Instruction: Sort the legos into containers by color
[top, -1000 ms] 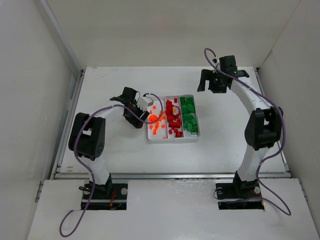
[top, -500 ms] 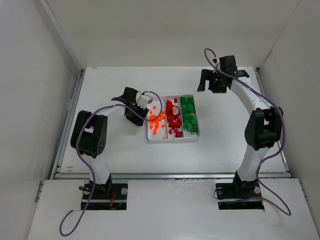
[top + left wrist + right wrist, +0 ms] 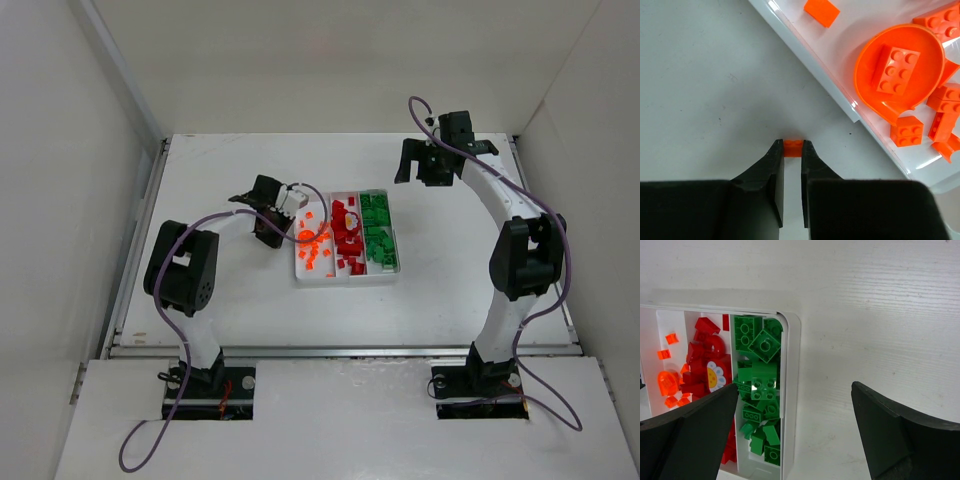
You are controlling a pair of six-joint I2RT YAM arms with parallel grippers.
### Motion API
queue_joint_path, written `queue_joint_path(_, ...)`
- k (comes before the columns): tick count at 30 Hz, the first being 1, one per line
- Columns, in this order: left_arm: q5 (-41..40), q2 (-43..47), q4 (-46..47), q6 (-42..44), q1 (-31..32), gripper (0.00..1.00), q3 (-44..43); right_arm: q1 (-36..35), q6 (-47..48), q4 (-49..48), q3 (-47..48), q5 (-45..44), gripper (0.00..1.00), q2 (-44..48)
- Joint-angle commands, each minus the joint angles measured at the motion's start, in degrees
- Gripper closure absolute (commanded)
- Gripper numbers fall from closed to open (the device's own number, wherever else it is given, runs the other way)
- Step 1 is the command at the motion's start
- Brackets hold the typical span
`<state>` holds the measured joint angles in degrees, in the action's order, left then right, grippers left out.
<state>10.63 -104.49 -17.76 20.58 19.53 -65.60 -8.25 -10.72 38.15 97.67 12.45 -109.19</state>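
The white tray (image 3: 345, 281) holds orange legos (image 3: 315, 240) in its left compartment, dark red legos (image 3: 347, 235) in the middle one and green legos (image 3: 377, 235) in the right one. My left gripper (image 3: 272, 226) sits low over the table just left of the tray. In the left wrist view it (image 3: 793, 146) is shut on a tiny orange brick (image 3: 793, 149) pinched at its fingertips, outside the tray wall (image 3: 810, 55). My right gripper (image 3: 426, 168) hangs wide open beyond the tray's far right corner. In the right wrist view its jaws (image 3: 795, 387) frame the green legos (image 3: 760, 385) and hold nothing.
An orange round dish (image 3: 900, 65) with a brick in it lies in the orange compartment. A white flower piece (image 3: 716, 376) rests among the red legos (image 3: 705, 355). White walls enclose the table on the left, back and right.
My left gripper's jaws have closed onto the small orange brick beside the tray, and the gripper has shifted slightly away from me. The right arm has not moved.
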Motion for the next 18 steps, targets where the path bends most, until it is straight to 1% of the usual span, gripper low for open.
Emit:
queue_joint_path(1, -0.5, -1.5, -4.6, -0.2, 0.4, 1.00, 1.5, -0.3, -0.2, -2.0, 1.4, -0.1, 0.00, 0.6)
queue_joint_path(5, -1.6, -1.5, -5.8, 0.4, 0.4, 1.00, -0.2, -0.3, -0.2, -2.0, 1.4, -0.1, 0.00, 0.6)
queue_joint_path(7, -3.8, -1.5, -5.8, 0.4, 0.4, 1.00, -2.5, -0.3, -0.2, -2.0, 1.4, -0.1, 0.00, 0.6)
queue_joint_path(8, -4.6, -1.0, -6.3, 0.4, 0.4, 1.00, -3.7, -0.3, -0.2, -2.0, 1.4, -0.1, 0.00, 0.6)
queue_joint_path(9, -5.2, -1.0, -6.3, -1.3, -0.1, 1.00, -6.8, -0.3, -0.2, -2.0, 1.4, -0.1, 0.00, 0.6)
queue_joint_path(12, -4.3, 0.5, -6.3, -2.6, -0.1, 1.00, -11.7, -0.3, -0.2, -2.0, 1.4, -0.1, 0.00, 1.1)
queue_joint_path(13, -3.0, 1.0, -5.5, -2.6, 0.8, 1.00, -14.0, -0.3, -0.2, -2.0, 1.4, -0.1, 0.00, 1.1)
queue_joint_path(17, 0.1, 1.8, -4.2, 2.4, 5.6, 1.00, -16.4, -0.3, -0.2, -2.0, 0.9, -0.1, 0.00, 1.6)
queue_joint_path(18, 0.1, 0.8, -4.2, 3.1, 6.4, 1.00, -16.4, -0.3, -0.2, -2.0, 0.9, -0.1, 0.00, 1.6)
